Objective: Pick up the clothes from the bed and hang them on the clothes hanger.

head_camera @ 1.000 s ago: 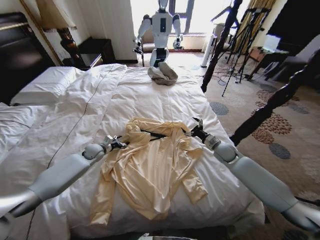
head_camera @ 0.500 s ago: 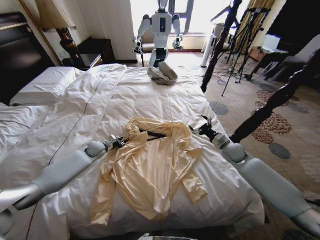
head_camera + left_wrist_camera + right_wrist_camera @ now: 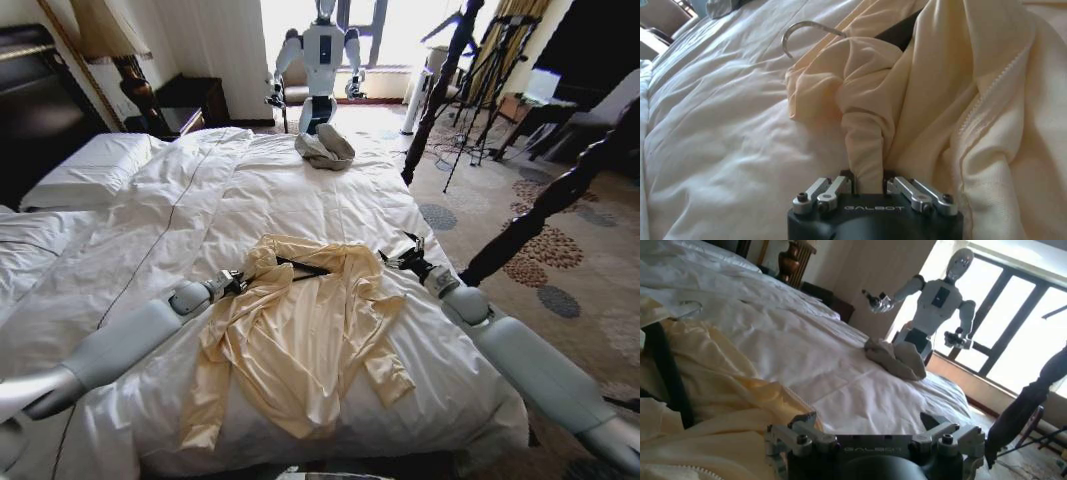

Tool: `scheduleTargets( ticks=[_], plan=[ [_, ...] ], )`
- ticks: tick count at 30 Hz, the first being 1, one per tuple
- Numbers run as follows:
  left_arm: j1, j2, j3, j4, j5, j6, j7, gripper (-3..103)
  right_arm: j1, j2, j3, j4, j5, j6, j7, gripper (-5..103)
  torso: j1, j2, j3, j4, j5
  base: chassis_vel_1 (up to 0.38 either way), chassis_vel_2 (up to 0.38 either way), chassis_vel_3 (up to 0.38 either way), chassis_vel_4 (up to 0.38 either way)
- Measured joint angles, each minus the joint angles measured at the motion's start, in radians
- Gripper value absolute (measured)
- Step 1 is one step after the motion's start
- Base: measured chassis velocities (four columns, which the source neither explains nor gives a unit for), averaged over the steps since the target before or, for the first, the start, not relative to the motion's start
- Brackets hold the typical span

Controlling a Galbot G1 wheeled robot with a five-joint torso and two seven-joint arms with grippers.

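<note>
Fabric of the pale yellow, thin long-sleeved hooded top spreads open-fronted across the near half of the large bed with its puffy white duvet, between the two arms. The left gripper sits at the top's shoulder edge, its fingers closed on a narrow pinched fold of the yellow cloth that rises straight out from between them. Just beyond that fold lies a dark clothes hanger threaded through the collar, its curved metal hook resting on the duvet past the bunched hood. The right gripper hovers at the opposite shoulder, just off the cloth's edge, fingers spread wide with nothing between them; the top lies beside and below it. Well beyond both grippers, near the far edge of the bed, rests a small grey-beige cloth bundle.
</note>
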Motion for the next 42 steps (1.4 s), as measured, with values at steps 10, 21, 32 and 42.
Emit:
scheduleTargets(
  ticks=[10, 21, 32, 42],
  plan=[
    [-0.010, -0.004, -0.011, 0.011, 0.073, -0.032, -0.030, 22, 0.175, 0.152, -0.151, -0.151, 0.153, -0.119, 0.028, 100, 0.000, 0.000, 0.000, 0.0003, -0.0001, 0.000, 0.000, 0.000, 0.000],
    [0.022, 0.005, -0.035, 0.005, 0.068, -0.042, -0.033, 22, 0.277, 0.256, -0.220, -0.212, 0.349, -0.239, 0.051, 100, 0.000, 0.000, 0.000, 0.0002, 0.0000, 0.000, 0.000, 0.000, 0.000],
    [0.033, 0.002, -0.043, 0.004, 0.048, -0.045, -0.039, 22, 0.322, 0.254, -0.252, -0.278, 0.309, -0.278, -0.096, 84, 0.000, 0.000, 0.000, 0.0003, 0.0001, 0.000, 0.000, 0.000, 0.000],
    [0.038, -0.003, -0.045, 0.007, 0.035, -0.053, -0.052, 22, 0.325, 0.252, -0.256, -0.284, 0.281, -0.284, -0.111, 46, 0.000, 0.000, 0.000, 0.0004, 0.0003, 0.000, 0.000, 0.000, 0.000]
  ],
)
